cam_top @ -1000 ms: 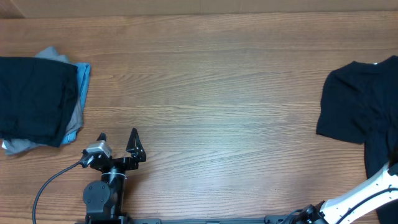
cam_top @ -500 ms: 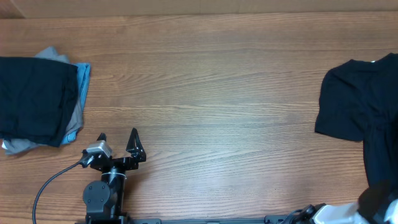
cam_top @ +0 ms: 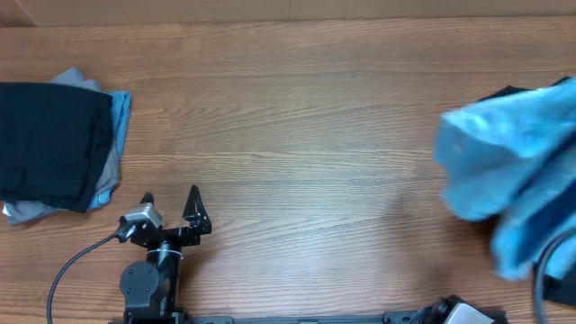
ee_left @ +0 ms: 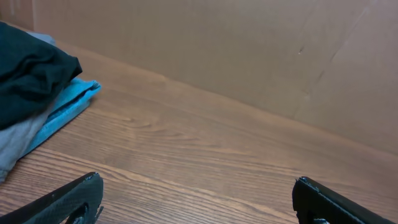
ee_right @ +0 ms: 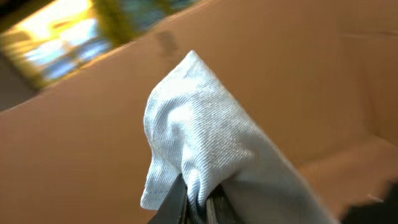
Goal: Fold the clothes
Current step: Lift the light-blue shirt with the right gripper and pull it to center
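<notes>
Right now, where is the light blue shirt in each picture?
Overhead: light blue shirt at the right edge, blurred.
Left wrist: not in it.
Right wrist: in the middle, bunched, pinched by the right end effector.
Shared landmark: the folded pile, at left in overhead and left wrist; not in right wrist.

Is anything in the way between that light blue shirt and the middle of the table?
Nothing visible. The right gripper pinches the light blue shirt at the right side; the table is bare wood toward the middle. The folded stack sits far left, the open left gripper near the front edge.
</notes>
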